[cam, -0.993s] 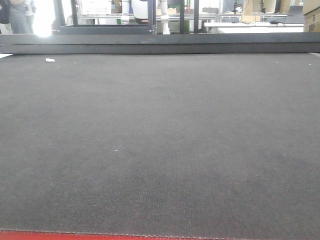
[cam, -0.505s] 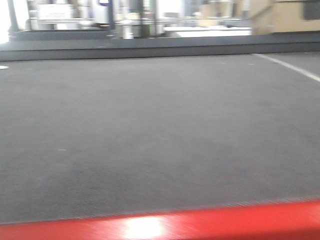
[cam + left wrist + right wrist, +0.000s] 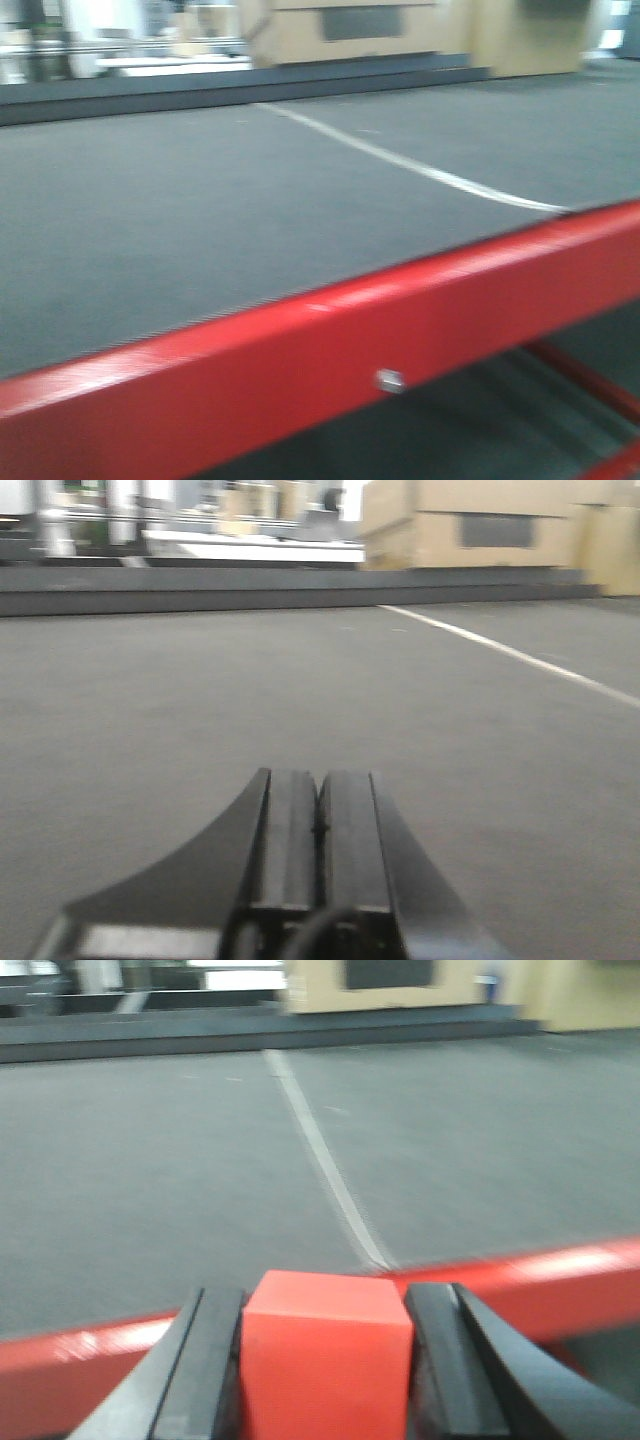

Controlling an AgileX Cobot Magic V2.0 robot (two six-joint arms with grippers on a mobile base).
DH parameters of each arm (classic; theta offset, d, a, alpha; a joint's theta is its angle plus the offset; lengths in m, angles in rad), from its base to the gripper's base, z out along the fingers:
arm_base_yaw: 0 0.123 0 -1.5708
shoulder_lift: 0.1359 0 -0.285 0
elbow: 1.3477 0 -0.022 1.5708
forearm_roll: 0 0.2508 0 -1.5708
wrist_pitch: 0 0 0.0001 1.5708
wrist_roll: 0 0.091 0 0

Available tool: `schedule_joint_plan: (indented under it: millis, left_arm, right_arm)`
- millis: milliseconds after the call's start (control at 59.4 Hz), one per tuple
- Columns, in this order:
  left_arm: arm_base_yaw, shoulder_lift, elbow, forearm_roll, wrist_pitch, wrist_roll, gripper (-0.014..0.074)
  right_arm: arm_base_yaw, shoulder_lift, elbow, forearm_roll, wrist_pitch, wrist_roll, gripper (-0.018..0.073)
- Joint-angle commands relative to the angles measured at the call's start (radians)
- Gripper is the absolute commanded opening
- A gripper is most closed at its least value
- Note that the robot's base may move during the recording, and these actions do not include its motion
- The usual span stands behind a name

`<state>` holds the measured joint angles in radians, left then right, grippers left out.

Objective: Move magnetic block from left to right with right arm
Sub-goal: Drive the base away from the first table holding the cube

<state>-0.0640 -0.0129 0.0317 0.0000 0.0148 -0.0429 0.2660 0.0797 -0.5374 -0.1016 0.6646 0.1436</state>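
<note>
Dark grey woven matting [image 3: 200,220] fills most of what we see, stretching back to a low dark ledge and a blurred workshop beyond it, where large tan cardboard boxes [image 3: 350,30] stand. We see a thin white line [image 3: 420,165] running slantwise over the matting. In the front-facing view a glossy red painted rail [image 3: 300,370] crosses the foreground on a slant, rising toward the right, with a small silvery fastener [image 3: 390,380] set in its face. Thinner red bars show below it at the lower right. All three views are soft with blur, so we leave finer detail out. From the left wrist camera we see the black left gripper [image 3: 320,790] low over the bare matting. Its two flat jaws are pressed together with only a seam between them and nothing held. From the right wrist camera we see the black right gripper [image 3: 322,1305], its fingers [image 3: 215,1350] set apart just enough to take the small bright-red matte cube with sharp edges, the magnetic block [image 3: 325,1360]. We see the magnetic block sitting squarely between the two jaws, both of its sides touching them and its top face level. Behind it the red rail runs across that view, and the white line meets the rail just beyond the magnetic block. The magnetic block rests on nothing below.
</note>
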Motion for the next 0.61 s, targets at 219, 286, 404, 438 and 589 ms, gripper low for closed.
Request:
schedule_joint_plan:
  millis: [219,286,404,438,589]
  left_arm:
    - [-0.004,-0.014,0.009,0.0,-0.089,-0.004,-0.0116]
    - [-0.004,-0.014,0.009,0.0,-0.089,-0.004,-0.0116]
    - [-0.004,-0.014,0.009,0.0,-0.089,-0.004,-0.0116]
    - [-0.004,-0.014,0.009,0.0,-0.089,-0.004,-0.0116]
    - [-0.004,-0.014,0.009,0.0,-0.089,-0.004,-0.0116]
  right_arm:
    - [-0.001,0.015,-0.024,-0.016,-0.091,-0.008,0.0204]
    - [-0.001,0.015,-0.024,-0.016,-0.091,-0.008,0.0204]
    - [-0.001,0.015,-0.024,-0.016,-0.091,-0.008,0.0204]
    - [-0.001,0.015,-0.024,-0.016,-0.091,-0.008,0.0204]
    - [-0.001,0.015,-0.024,-0.016,-0.091,-0.008,0.0204]
